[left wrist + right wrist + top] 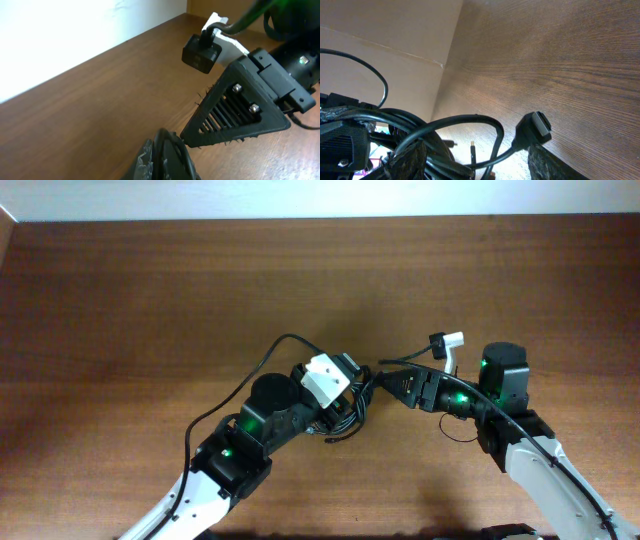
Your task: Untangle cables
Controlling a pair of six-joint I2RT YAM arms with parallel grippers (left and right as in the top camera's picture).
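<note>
Left arm (175, 505) and right arm (555, 485): white links, black joint housings, lit green LEDs (485, 364), black wire along each. White camera block (326, 376) on left wrist. Black slotted triangular finger (220, 120), two silver screws (254, 107).

Just beside the white wrist camera (326, 375), the cables (362, 402) bunch into a dark knot — which cord crosses which is too small to tell. The left claw (352, 390) sits half under that camera, jaws hidden; its own view shows one blurred fingertip (162, 160), cut off below.
</note>
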